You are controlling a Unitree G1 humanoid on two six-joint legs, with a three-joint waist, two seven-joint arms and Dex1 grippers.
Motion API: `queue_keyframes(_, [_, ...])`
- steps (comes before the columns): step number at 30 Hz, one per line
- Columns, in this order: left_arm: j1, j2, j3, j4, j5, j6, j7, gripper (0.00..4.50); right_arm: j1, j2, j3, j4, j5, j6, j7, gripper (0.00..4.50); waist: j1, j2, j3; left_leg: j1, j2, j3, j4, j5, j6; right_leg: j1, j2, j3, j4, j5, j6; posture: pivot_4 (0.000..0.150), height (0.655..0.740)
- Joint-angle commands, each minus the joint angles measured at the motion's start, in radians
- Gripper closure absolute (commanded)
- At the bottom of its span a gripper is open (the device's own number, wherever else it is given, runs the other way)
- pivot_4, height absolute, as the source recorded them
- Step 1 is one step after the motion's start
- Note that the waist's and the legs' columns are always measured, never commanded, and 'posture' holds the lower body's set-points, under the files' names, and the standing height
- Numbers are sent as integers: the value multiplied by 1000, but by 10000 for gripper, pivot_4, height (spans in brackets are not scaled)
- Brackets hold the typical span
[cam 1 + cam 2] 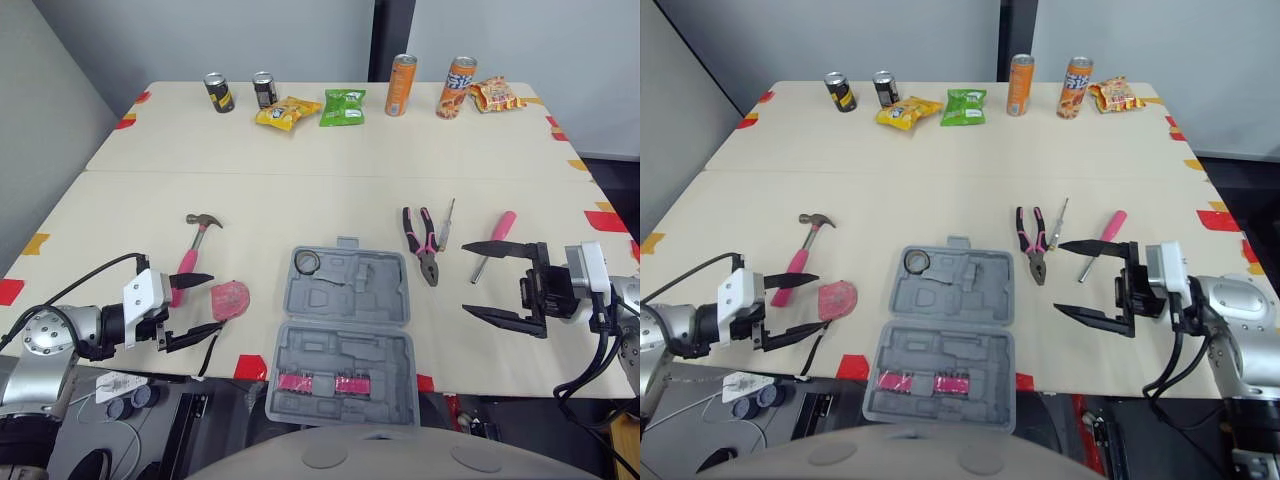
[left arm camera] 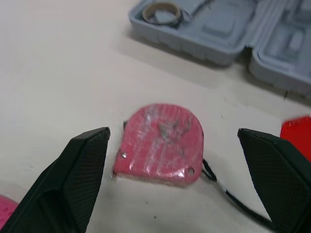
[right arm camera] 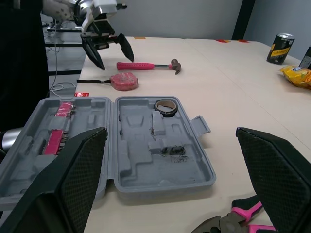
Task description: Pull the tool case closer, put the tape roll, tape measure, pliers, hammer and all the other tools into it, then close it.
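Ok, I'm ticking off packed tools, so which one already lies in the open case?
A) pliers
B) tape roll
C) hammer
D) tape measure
B: the tape roll lies in a corner recess of the tool case, while the hammer, pliers and tape measure lie on the table.

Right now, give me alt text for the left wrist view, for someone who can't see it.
The left gripper, fingers wide open, points at a pink tape measure lying flat on the pale table. Beyond it sits the open grey tool case, with the tape roll in one compartment.
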State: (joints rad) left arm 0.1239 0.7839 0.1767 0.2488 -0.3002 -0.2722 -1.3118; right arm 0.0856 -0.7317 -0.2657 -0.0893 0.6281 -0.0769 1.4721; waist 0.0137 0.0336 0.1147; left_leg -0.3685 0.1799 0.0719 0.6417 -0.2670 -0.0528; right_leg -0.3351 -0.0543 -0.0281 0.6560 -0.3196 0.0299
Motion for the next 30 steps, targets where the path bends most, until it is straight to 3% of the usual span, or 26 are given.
queue_keyframes(1, [-49, 7, -16, 101, 22, -82, -26, 502, -7, -12, -15, -36, 11, -3, -2, 0, 0, 0, 0, 0, 0, 0, 0, 0, 0, 0, 0, 0, 0, 0, 0, 1500, 7400])
queue_keyframes(13, [-163, -22, -81, 295, 59, -189, -30, 502, -13, -16, -12, -32, 10, -6, 4, 0, 1, 0, 0, -1, 0, 0, 1, 0, 1, 0, -1, -2, 3, -2, -4, 1500, 7400])
queue_keyframes(25, [-213, -38, -134, 323, 60, -163, -60, 502, -16, -10, -8, -30, 5, -14, 2, 0, -1, 0, 0, -1, 0, -1, 1, 0, 1, 0, -2, -3, 5, -3, -5, 1500, 7400])
queue_keyframes(30, [-219, -44, -137, 334, 62, -153, -54, 14547, -11, -10, -10, -32, 3, -16, 1, 0, 0, -1, 0, -1, 0, -1, 1, 0, 1, 0, -2, -3, 5, -3, -5, 1500, 7400])
